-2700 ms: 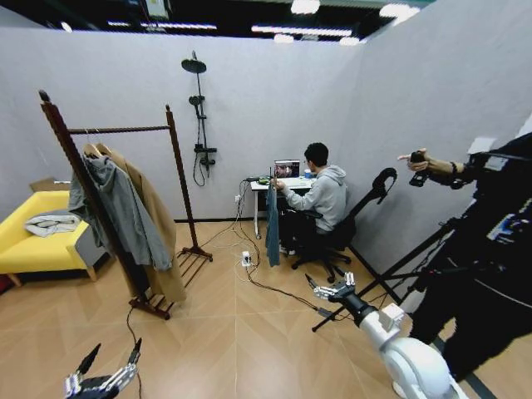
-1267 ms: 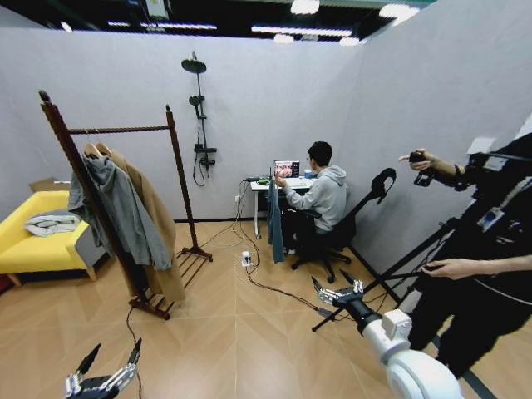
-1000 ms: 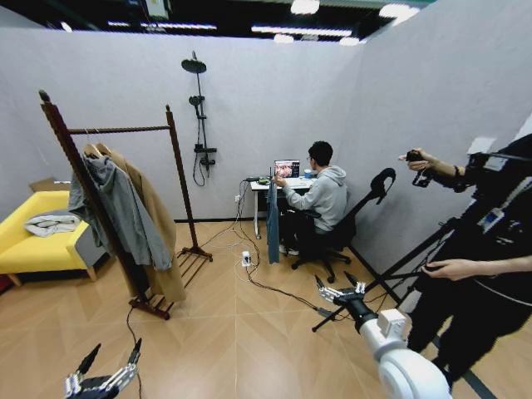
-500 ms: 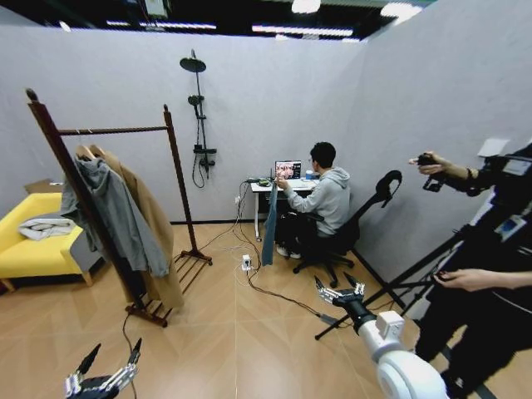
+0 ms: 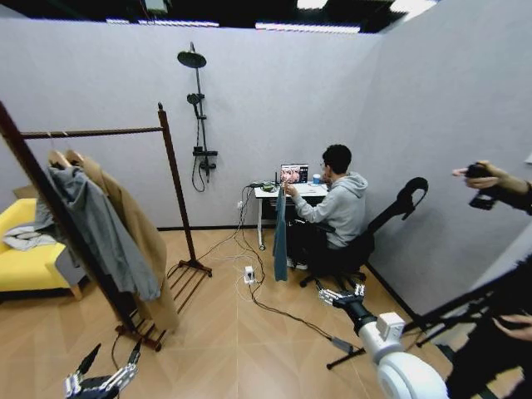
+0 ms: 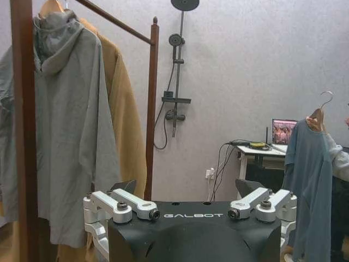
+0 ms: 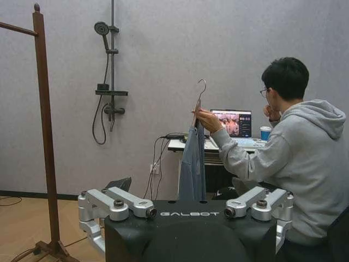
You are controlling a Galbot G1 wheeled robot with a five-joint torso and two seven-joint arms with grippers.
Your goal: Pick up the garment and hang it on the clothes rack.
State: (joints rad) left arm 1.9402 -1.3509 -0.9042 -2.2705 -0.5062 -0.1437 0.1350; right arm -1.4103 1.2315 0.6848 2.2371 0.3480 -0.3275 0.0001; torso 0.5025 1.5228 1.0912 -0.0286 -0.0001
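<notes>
Nearer now: garment (image 5: 281, 224), long axis vertical, hook up.

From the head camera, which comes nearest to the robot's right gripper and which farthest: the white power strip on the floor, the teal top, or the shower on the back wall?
Measured from the right gripper:
1. The garment, held up by the seated person at the desk.
2. White power strip, on the floor to its left.
3. Shower, on the back wall, farthest.

The word "GALBOT" stands in pale capital letters on the black housing of the left hand (image 6: 193, 218), seen from the left wrist. The same word "GALBOT" stands on the black housing of the right hand (image 7: 185, 217), seen from the right wrist.
</notes>
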